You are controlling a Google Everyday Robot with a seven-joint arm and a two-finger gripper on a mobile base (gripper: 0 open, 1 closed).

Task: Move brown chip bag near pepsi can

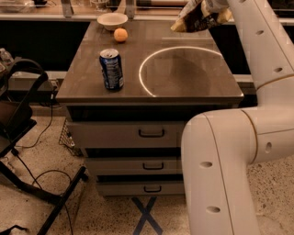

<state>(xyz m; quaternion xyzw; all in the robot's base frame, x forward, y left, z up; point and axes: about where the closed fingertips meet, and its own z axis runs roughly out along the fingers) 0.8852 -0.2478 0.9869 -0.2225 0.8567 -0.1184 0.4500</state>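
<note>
The brown chip bag [195,17] hangs in the air above the far right part of the table, held at its right end by my gripper [212,10] at the top of the view. The bag is dark brown with tan-yellow ends and tilts down to the left. The pepsi can [111,69] stands upright near the table's front left, well to the left of and nearer than the bag. The gripper's fingers are mostly cut off by the top edge.
A white bowl [112,20] and an orange fruit [120,35] sit at the table's [183,87] far left. A white ring is marked on the tabletop. My arm [257,114] fills the right side. Drawers are below; a black stand and cables lie on the floor to the left.
</note>
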